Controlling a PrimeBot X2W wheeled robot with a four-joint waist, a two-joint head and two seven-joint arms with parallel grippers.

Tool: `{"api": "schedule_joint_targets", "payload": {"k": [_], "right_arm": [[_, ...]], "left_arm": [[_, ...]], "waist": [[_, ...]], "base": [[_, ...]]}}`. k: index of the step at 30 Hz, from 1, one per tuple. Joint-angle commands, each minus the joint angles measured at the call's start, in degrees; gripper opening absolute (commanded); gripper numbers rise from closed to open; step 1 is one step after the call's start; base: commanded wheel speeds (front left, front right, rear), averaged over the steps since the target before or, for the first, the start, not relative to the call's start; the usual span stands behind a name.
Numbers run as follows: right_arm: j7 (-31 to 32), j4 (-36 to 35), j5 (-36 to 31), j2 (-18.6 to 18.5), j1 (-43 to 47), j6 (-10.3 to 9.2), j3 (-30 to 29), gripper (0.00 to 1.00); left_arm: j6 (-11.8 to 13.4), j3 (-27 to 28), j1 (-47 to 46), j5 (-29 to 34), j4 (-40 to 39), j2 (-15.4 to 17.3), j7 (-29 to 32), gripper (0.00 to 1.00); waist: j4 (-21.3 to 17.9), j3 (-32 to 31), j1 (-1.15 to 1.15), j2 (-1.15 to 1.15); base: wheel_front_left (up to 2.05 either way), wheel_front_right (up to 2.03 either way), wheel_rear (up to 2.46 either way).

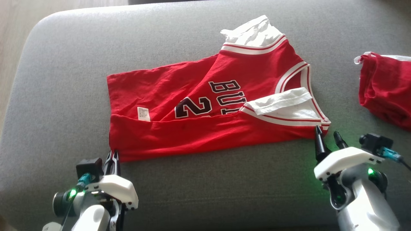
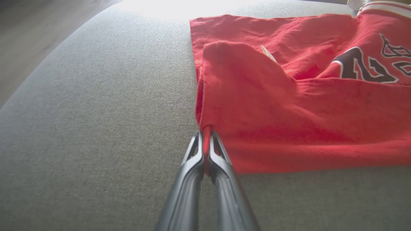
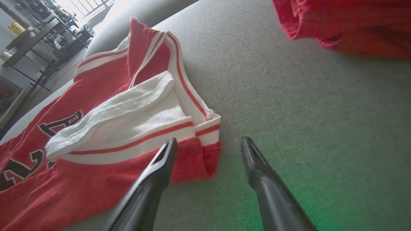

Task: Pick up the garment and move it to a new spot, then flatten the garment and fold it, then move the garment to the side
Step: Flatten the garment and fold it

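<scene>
Each arm is wearing a white moulded shell (image 1: pixel 114 187) over its wrist, above a pale grey-white forearm (image 1: pixel 369 205). The left gripper (image 1: pixel 113 155) and right gripper (image 1: pixel 327 131) are showing long, dark, glossy fingers (image 2: pixel 189 179) tapering to narrow tips, with slotted cut-outs near the ends. A black boxy camera (image 1: pixel 375 141) is sitting beside each wrist, a teal plug (image 1: pixel 389 153) and thin dark cable (image 1: pixel 405 163) trailing from it. Green lamps (image 1: pixel 371 171) are glowing on both wrists.

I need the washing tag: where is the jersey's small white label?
In the head view the white label lies on the red jersey, left of the black 2, just above the folded-over near edge.
</scene>
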Motion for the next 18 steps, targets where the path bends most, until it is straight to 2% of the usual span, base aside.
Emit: {"api": "schedule_joint_targets", "payload": {"k": [1, 8, 9, 10, 11, 18], "right_arm": [[-1.3, 0.6, 0.5, 0.1, -3.4, -0.02, 1.7, 1.00], [-4.4, 9.1, 2.0, 0.1, -8.1, -0.02, 3.7, 1.00], [-4.7, 10.1, 2.2, 0.1, -8.6, -0.02, 4.1, 0.92], [-5.1, 10.7, 2.5, 0.1, -9.1, -0.02, 4.6, 0.11], [-5.6, 11.1, 2.8, 0.1, -9.4, -0.02, 5.1, 0.00], [-7.8, 12.3, 4.5, 0.1, -10.1, -0.02, 6.3, 0.00]], "left_arm": [[0.4, 1.5, -2.3, 0.7, -1.9, 1.6, -0.7, 0.00], [0.4, 0.9, -2.6, 0.8, -2.3, 2.0, -0.5, 0.00], [0.4, 0.8, -2.6, 0.8, -2.3, 2.1, -0.4, 0.00], [0.4, 0.8, -2.7, 0.8, -2.4, 2.2, -0.4, 0.00], [0.4, 0.8, -2.8, 0.8, -2.4, 2.3, -0.3, 0.00], [0.7, 0.5, -2.9, 1.3, -2.0, 3.9, -0.1, 0.00]], "waist": [[0.2, 0.4, 0.00, 0.00], [0.4, 1.2, 0.00, 0.00], [0.4, 1.3, 0.00, 0.00], [0.4, 1.3, 0.00, 0.00], [0.3, 1.3, 0.00, 0.00], [-0.7, 0.0, 0.00, 0.00]], "base": [[0.00, 0.00, 0.00], [0.00, 0.00, 0.00], [0.00, 0.00, 0.00], [0.00, 0.00, 0.00], [0.00, 0.00, 0.00], [0.00, 0.00, 0.00]]}}
